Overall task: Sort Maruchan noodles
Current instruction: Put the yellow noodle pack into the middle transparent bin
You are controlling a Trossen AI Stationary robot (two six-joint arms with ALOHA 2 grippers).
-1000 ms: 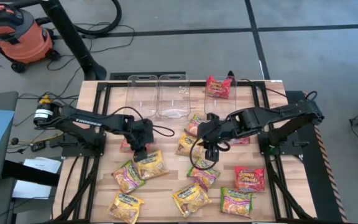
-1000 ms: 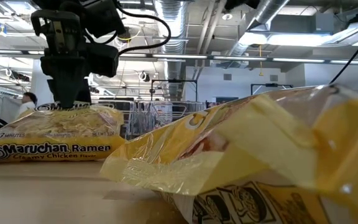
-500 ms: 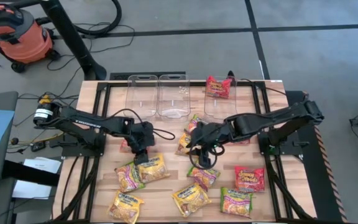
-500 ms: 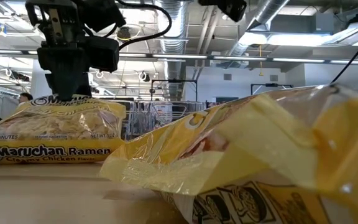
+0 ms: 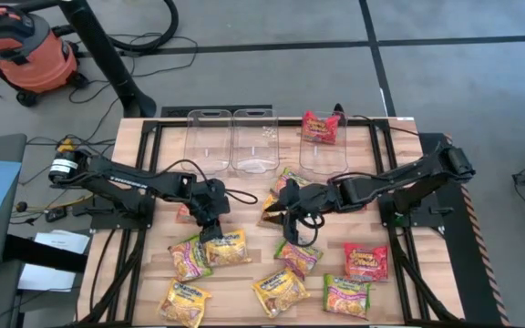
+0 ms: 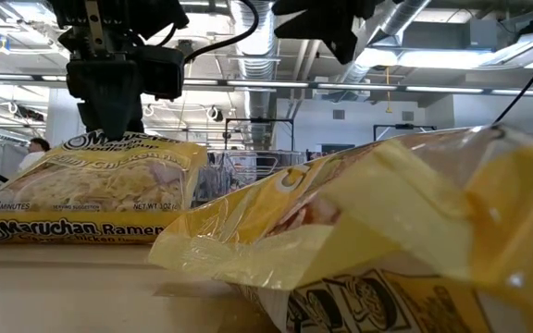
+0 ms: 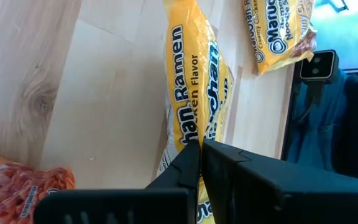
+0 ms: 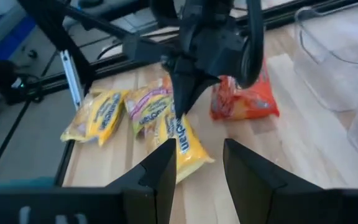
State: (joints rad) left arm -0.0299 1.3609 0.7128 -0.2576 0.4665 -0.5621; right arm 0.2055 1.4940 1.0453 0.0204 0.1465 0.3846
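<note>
Several Maruchan noodle packets lie on the near half of the table. My left gripper [image 5: 211, 225] is shut on a yellow packet [image 5: 228, 248], also seen in the left wrist view as a yellow packet [image 7: 194, 81]. My right gripper [image 5: 286, 215] hovers open near the table's middle, over another yellow packet [image 5: 271, 210], facing the left gripper [image 8: 188, 93]. Green-and-pink packets [image 5: 190, 258] [image 5: 297, 257], red ones [image 5: 365, 261] and more yellow ones [image 5: 281, 290] lie flat. One red packet [image 5: 320, 128] sits in the right clear bin. My left gripper pinches the yellow packet by its far edge [image 7: 185, 140] between the two shut fingers, coming from above and pointing down. The packet is tilted: that edge [image 6: 109, 141] is raised, and the near edge [image 6: 63, 236] rests on the table.
Three clear bins [image 5: 208, 137] [image 5: 253, 141] [image 5: 322, 153] stand in a row at the far edge. A red packet [image 5: 185, 214] lies beside the left gripper. A yellow packet [image 6: 387, 231] fills the low view's foreground. Bare wood shows between the bins and the packets.
My left gripper has moved slightly toward the near edge and raised the yellow packet's far edge, so the packet now stands more tipped while its near edge stays on the table. My right gripper has travelled toward the table's left, closer to the left gripper.
</note>
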